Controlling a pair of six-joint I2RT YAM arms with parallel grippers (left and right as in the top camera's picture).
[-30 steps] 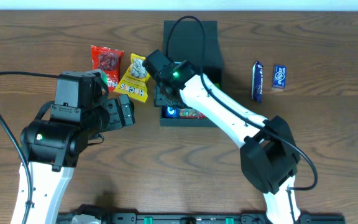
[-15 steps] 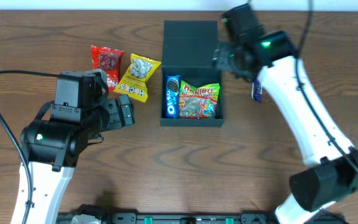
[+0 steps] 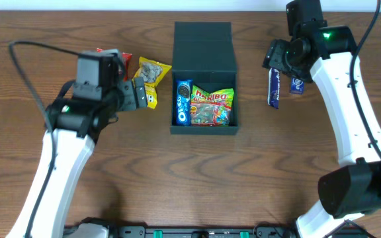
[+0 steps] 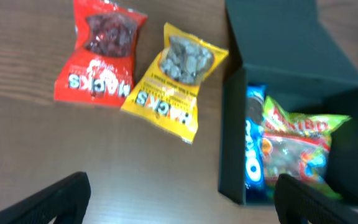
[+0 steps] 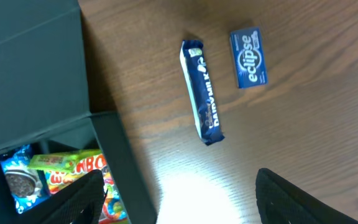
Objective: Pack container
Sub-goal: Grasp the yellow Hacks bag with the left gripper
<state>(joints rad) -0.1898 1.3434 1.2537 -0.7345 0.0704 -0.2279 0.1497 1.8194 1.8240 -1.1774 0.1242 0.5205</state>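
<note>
Container [image 3: 204, 46]: 2 packets [image 3: 211, 109] inside | 2 bags [image 4: 176, 81] | 2 blue items [image 5: 205, 93] | left end effector [image 4: 182, 180], right end effector [image 5: 179, 175] spread

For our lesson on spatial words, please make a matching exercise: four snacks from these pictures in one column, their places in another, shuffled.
1 Oreo pack
2 yellow packet
3 Eclipse box
4 red packet

a beside the blue bar, right of the container
b inside the container
c farthest left
d between the red packet and the container

Pairs: 1-b, 2-d, 3-a, 4-c
</note>
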